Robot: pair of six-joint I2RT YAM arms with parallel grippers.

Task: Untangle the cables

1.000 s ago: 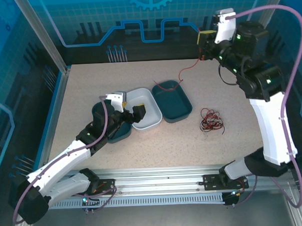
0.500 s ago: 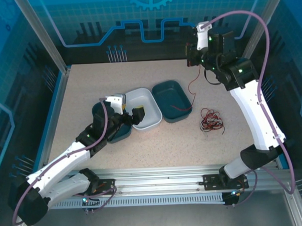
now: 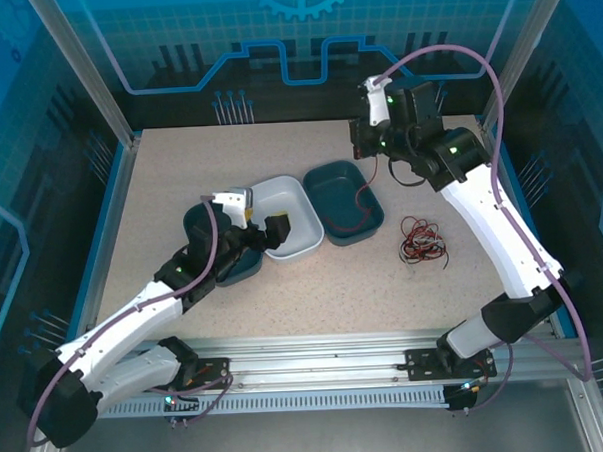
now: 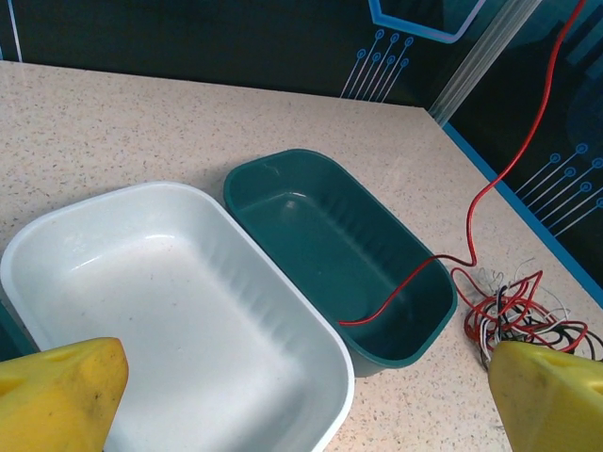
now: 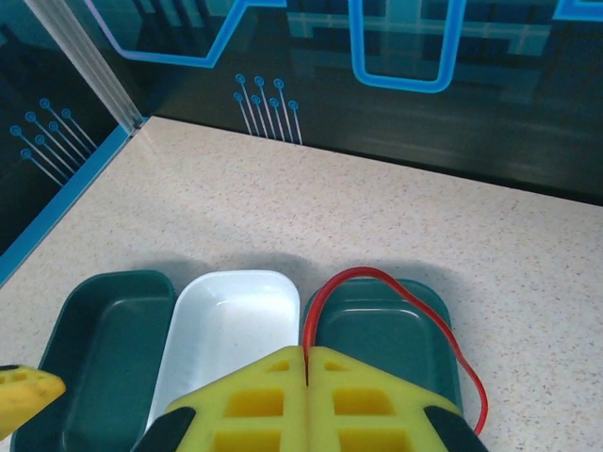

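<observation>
My right gripper (image 3: 366, 143) hangs above the back of the right teal bin (image 3: 324, 175), shut on a single red cable (image 3: 359, 195). In the right wrist view its yellow fingertips (image 5: 306, 353) pinch that red cable (image 5: 377, 275), which loops out over the bin. The cable's free end (image 4: 391, 301) lies inside the teal bin (image 4: 283, 179). A tangle of red, black and white cables (image 3: 422, 241) rests on the table right of the bin, also seen as a cable tangle (image 4: 513, 306) from the left wrist. My left gripper (image 3: 272, 227) stands open over the white bin (image 4: 57, 245), nothing between its fingers (image 4: 57, 395).
Three bins sit side by side mid-table: a teal bin (image 3: 196, 223) partly under my left arm, the white bin (image 3: 280, 187), and the right teal bin. Blue-framed walls (image 3: 120, 184) bound the table. Bare tabletop (image 3: 345, 294) lies in front of the bins.
My right arm swung left and down from the back right corner to above the right teal bin, carrying the red cable; its free end now lies in the bin. The left arm stayed put.
</observation>
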